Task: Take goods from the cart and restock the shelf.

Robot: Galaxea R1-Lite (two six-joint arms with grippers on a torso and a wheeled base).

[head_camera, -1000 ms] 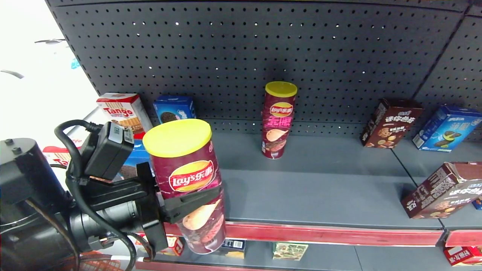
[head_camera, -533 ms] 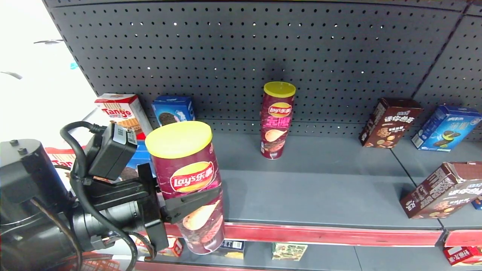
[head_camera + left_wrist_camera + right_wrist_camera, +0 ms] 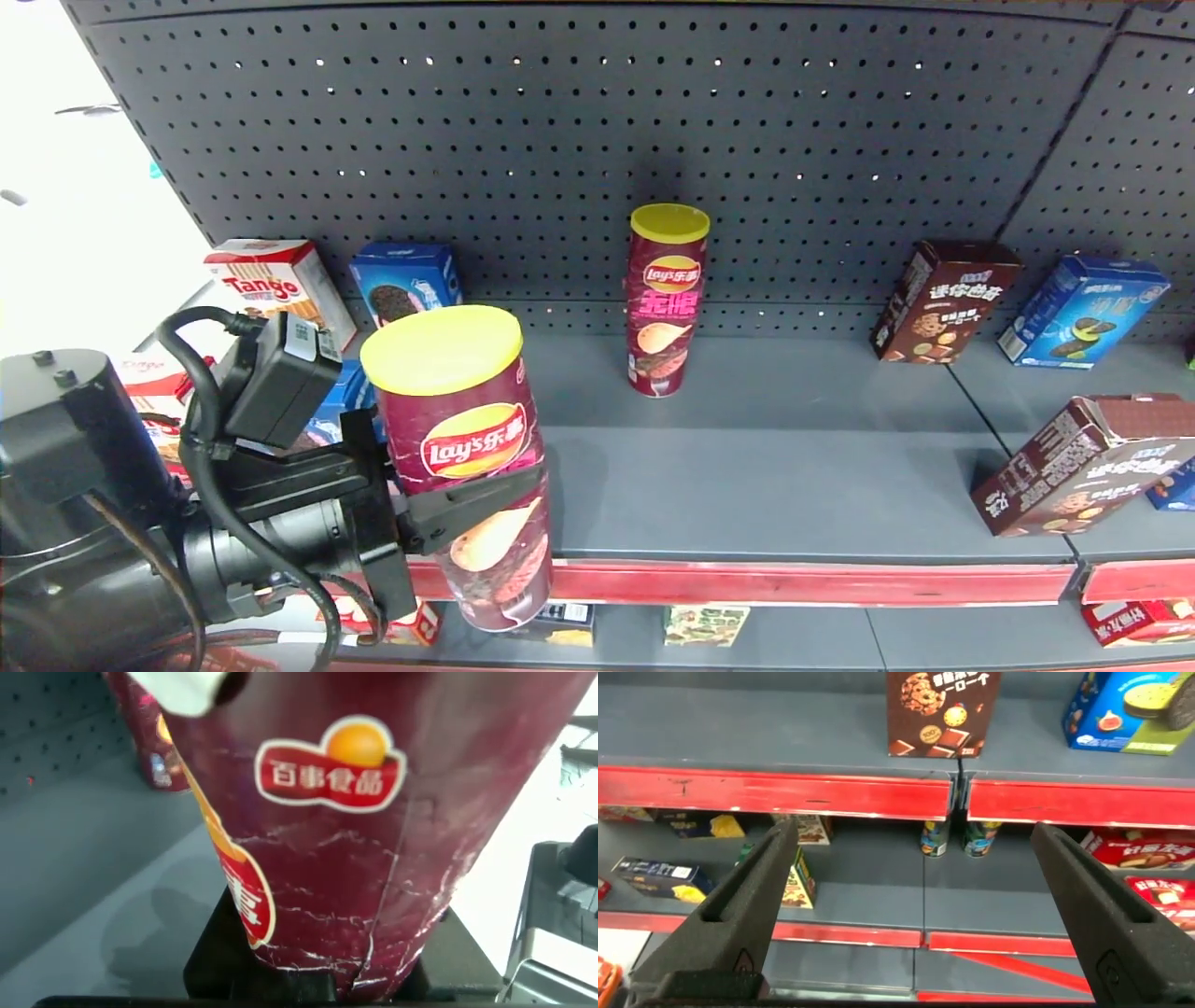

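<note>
Yellow-lidded chip can (image 3: 448, 411) upright in clamped left gripper (image 3: 457, 504) at shelf's (image 3: 794, 467) near left edge; right gripper (image 3: 915, 835) wide open, empty.

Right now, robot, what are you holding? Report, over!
Left gripper shut on chip can, upright, at the front edge of the shelf. Right gripper open, holding nothing. Second can stands farther back, apart, not blocking.

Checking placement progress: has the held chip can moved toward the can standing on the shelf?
Yes, slightly. The whole view shifted, but the gap between the held can and the standing can narrowed, so it went toward the robot's right.
</note>
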